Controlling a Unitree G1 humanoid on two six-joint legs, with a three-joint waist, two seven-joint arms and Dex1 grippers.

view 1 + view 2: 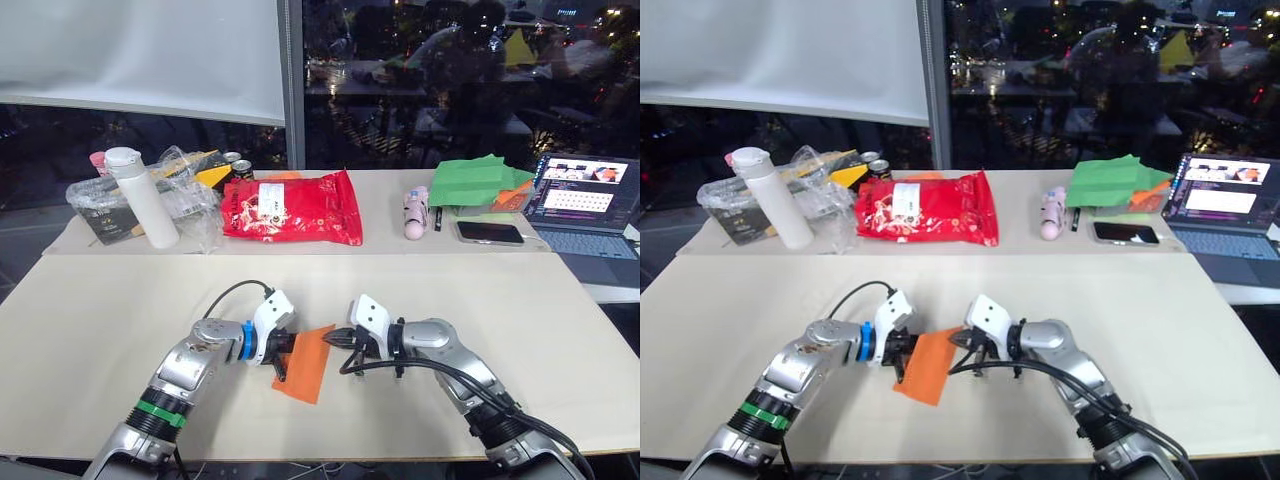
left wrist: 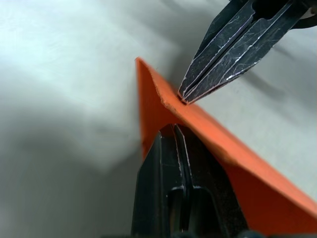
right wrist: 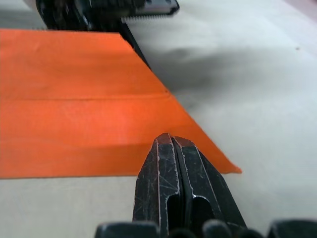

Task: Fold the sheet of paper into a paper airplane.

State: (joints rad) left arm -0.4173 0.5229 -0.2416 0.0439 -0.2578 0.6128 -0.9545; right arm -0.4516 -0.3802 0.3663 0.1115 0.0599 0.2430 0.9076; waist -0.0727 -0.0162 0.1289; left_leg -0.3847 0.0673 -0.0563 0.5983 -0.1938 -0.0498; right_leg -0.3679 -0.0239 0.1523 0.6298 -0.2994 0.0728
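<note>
The small folded orange paper airplane lay near the front edge of the beige desk, between both arms. The left end effector was shut and tucked in behind its raised left edge; the right end effector, fingers pressed together, touched its upper right edge.

Bright overhead light; window reflections; soft shadows; wrist views blurred.
</note>
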